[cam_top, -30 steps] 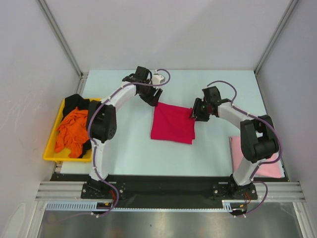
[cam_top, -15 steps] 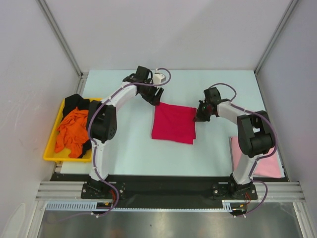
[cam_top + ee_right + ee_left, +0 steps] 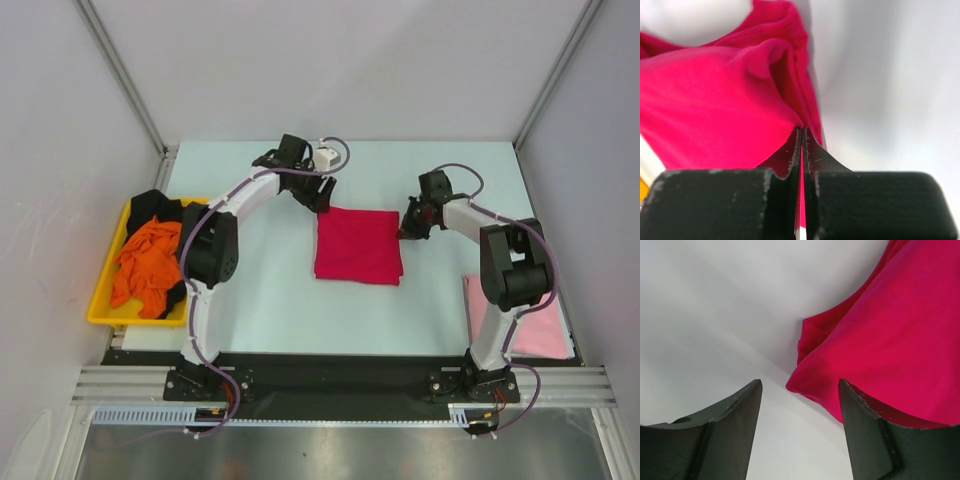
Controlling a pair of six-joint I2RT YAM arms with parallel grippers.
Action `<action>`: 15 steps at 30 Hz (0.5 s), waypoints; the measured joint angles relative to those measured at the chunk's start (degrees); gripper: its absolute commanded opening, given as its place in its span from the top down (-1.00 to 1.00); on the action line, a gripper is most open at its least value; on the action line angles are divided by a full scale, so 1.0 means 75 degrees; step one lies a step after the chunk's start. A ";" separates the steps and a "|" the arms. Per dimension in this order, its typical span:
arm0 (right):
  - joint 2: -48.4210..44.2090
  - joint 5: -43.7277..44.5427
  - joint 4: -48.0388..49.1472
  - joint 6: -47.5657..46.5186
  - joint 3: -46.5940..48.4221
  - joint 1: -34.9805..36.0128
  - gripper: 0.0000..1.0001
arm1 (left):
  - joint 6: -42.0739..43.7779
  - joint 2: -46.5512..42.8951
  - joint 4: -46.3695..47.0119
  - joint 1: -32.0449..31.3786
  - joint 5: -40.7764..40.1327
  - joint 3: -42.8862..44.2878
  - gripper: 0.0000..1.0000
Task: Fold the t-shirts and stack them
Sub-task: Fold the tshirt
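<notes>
The folded crimson t-shirt (image 3: 358, 247) lies mid-tabletop (image 3: 270, 290). The right jaws are clamped on its far right corner, likely to tug it square. The left jaws stand wide at its far left corner, ready to grip.

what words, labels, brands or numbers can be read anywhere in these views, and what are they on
None: there is no readable text in any view.
The crimson red folded cloth t-shirt, the crumpled orange cloth t-shirt, the pale pink cloth t-shirt and the yellow plastic tray are all plain.
Nothing readable shows on the white robot arms either.
</notes>
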 measured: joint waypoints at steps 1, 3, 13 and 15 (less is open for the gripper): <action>0.0125 0.0023 0.0012 -0.0003 0.0067 -0.0026 1.00 | -0.0006 0.0032 0.0047 -0.0020 -0.0003 0.0000 -0.33; 0.0338 0.0073 0.0015 -0.0017 0.0198 -0.0061 1.00 | -0.0006 0.0128 0.0085 -0.0029 -0.0035 0.0003 -0.33; 0.0667 0.0297 -0.0076 -0.0312 0.0673 -0.0122 0.12 | 0.0006 0.0344 0.0178 -0.0047 -0.0085 0.0003 -0.16; 0.0647 0.0262 -0.0017 -0.0498 0.0673 -0.0154 0.07 | 0.0003 0.0344 0.0259 -0.0047 -0.0085 0.0003 -0.17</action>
